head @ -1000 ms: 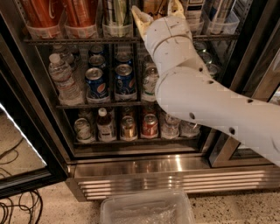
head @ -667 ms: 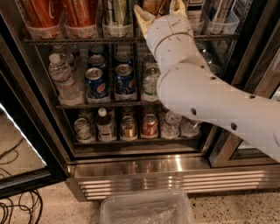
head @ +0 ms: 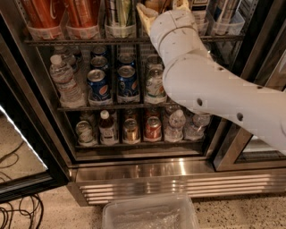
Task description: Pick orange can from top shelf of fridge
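Note:
The fridge (head: 156,172) stands open before me, its steel ribbed base low in the view. The top shelf (head: 89,41) runs along the upper edge and carries clear trays with tall cans. My gripper (head: 163,4) is at that shelf, at the very top of the view, on the end of my white arm (head: 210,89). A bit of the golden-orange can (head: 155,4) shows inside the gripper. Most of the can is cut off by the frame edge and hidden by the wrist.
Tall red cans (head: 44,13) and a green-silver can (head: 118,13) stand left of the gripper. Pepsi cans (head: 98,85) and a water bottle (head: 65,80) fill the middle rack, short cans and bottles the lower. The glass door (head: 18,134) is open at left. A clear bin (head: 149,214) is on the floor.
The arm and gripper have crept slightly up towards the top shelf; everything else is unchanged.

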`<act>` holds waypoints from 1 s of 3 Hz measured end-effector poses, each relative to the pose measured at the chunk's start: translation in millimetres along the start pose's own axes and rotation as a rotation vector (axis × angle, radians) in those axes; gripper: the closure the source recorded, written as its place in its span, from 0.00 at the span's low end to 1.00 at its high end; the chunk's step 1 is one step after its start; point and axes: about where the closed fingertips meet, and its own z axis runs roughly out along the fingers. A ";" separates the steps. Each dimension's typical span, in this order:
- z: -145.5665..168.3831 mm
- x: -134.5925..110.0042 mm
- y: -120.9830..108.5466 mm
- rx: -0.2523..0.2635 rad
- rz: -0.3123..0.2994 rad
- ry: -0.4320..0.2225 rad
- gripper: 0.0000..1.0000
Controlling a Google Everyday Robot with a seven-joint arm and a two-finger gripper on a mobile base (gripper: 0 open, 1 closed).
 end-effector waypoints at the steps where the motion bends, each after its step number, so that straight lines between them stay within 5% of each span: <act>1: 6.3 2.6 3.9 -0.020 0.008 0.013 0.37; 2: 10.7 5.7 9.0 -0.040 0.020 0.028 0.38; 3: 10.8 5.7 10.2 -0.042 0.023 0.029 0.57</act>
